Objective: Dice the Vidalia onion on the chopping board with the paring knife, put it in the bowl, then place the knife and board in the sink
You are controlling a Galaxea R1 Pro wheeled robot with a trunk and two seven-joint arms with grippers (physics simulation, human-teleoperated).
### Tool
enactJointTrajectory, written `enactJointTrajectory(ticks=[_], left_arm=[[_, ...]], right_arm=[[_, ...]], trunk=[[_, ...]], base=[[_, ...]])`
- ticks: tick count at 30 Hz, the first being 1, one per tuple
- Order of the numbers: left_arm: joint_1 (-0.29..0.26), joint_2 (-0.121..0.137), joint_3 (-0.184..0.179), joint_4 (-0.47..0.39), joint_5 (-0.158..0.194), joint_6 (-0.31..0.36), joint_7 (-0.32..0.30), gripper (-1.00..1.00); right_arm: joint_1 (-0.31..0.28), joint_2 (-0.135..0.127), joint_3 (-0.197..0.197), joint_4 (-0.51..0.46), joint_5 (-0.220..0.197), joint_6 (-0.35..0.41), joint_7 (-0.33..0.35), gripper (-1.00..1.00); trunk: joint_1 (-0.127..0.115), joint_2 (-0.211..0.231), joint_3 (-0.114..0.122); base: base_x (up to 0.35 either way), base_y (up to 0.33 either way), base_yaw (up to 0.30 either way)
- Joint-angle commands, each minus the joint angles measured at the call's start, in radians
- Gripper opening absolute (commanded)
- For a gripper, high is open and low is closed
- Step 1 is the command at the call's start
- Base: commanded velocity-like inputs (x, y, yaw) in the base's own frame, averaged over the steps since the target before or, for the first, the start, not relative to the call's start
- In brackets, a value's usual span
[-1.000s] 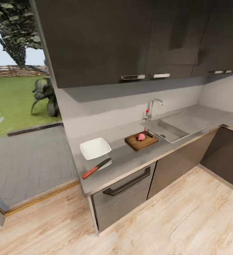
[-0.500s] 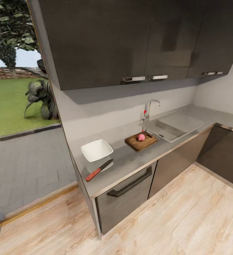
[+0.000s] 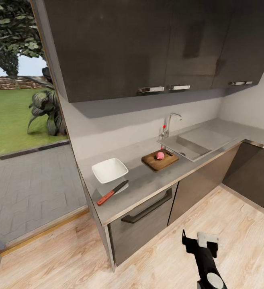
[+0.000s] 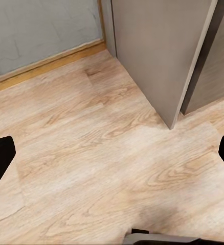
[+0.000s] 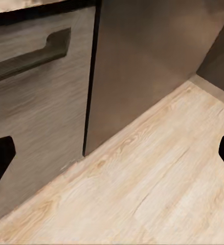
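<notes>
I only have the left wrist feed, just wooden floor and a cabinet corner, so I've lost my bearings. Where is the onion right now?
Observer: In the head view the Vidalia onion sits on the chopping board, not in the sink.
Operator: And the knife?
Observer: The paring knife lies on the countertop just in front of the bowl, near the counter's front edge.
Operator: Is the right arm anywhere near it?
Observer: No. The right gripper is low over the floor in front of the cabinets, well short of the counter, its fingers spread and empty.
</notes>
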Motion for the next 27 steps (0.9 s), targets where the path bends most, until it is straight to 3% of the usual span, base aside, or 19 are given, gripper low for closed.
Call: enactJointTrajectory(ticks=[1,7,11,13,17,23,27], left_arm=[[0.0,0.001,-0.007,0.0,0.009,-0.002,0.004,1.0],[0.0,0.0,-0.007,0.003,0.009,-0.002,0.003,1.0],[0.0,-0.002,-0.007,0.004,0.009,-0.002,0.003,1.0],[0.0,-0.004,-0.007,0.007,0.009,-0.002,0.003,1.0],[0.0,-0.004,-0.007,0.009,0.009,-0.002,0.003,1.0],[0.0,-0.004,-0.007,0.01,0.009,-0.002,0.003,1.0],[0.0,-0.004,-0.007,0.01,0.009,-0.002,0.003,1.0]], right_arm=[[-0.031,0.008,0.001,-0.012,0.01,0.046,-0.001,1.0],[-0.173,0.051,0.036,-0.029,0.015,0.171,-0.033,1.0],[-0.232,0.065,0.093,-0.053,0.016,0.236,-0.1,1.0],[-0.28,0.087,0.168,-0.087,0.016,0.309,-0.175,1.0],[-0.331,0.087,0.195,-0.101,0.015,0.382,-0.231,1.0],[-0.338,0.087,0.203,-0.101,0.012,0.395,-0.236,1.0],[-0.338,0.087,0.244,-0.1,0.01,0.396,-0.237,1.0]], trunk=[[0.001,-0.002,-0.002],[0.001,-0.002,-0.002],[0.001,-0.002,-0.002],[0.001,-0.002,-0.002],[0.001,-0.002,-0.002],[0.001,-0.002,-0.002],[0.001,-0.002,-0.002]], base=[[0.0,0.0,0.0],[0.0,0.0,0.0],[0.0,0.0,0.0],[0.0,0.0,0.0],[0.0,0.014,0.0],[0.0,0.196,0.0],[0.0,0.289,0.0]])
